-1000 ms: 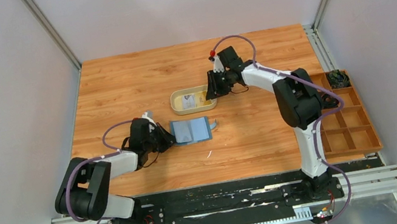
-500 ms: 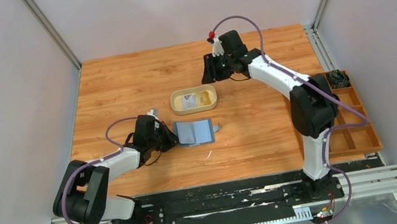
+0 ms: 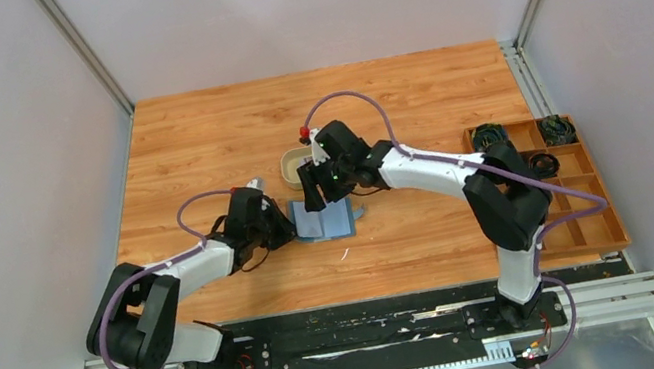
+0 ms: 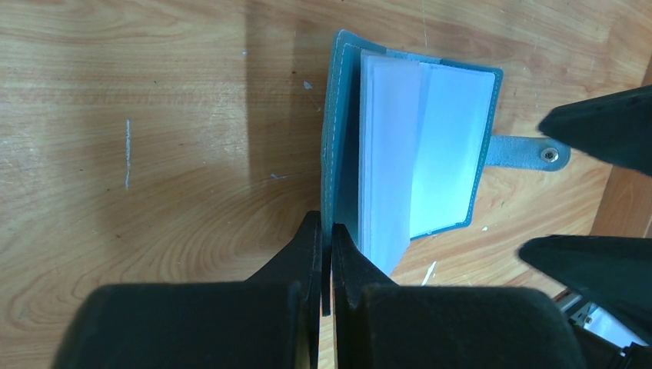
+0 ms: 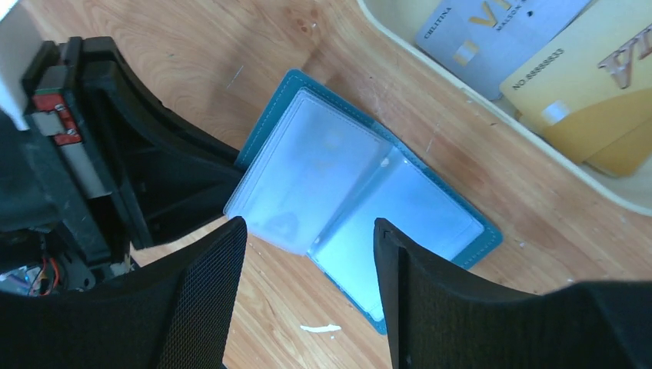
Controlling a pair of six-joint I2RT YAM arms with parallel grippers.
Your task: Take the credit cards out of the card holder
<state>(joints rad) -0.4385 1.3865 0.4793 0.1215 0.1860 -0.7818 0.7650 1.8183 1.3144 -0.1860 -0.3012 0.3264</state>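
Card holder (image 3: 325, 218) lies open on the tabletop (image 3: 193, 137), with its left cover edge pinched by the left hand (image 4: 327, 231), jaws pressed together. The right hand (image 5: 307, 229) is poised just above the clear sleeves, jaws spread and gripping nothing, its arm reaching in from the right. A pale card (image 5: 496, 31) and a yellow card (image 5: 588, 100) are seen in the tan tray (image 3: 285, 167) just beyond.

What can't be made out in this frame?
- Top view: the right gripper covers most of the tray, hiding its cards.
- Right wrist view: the credit cards run off the frame's edge; count unclear.
- Both wrist views: sleeves of the card holder are cloudy; whether a card remains inside cannot be told.
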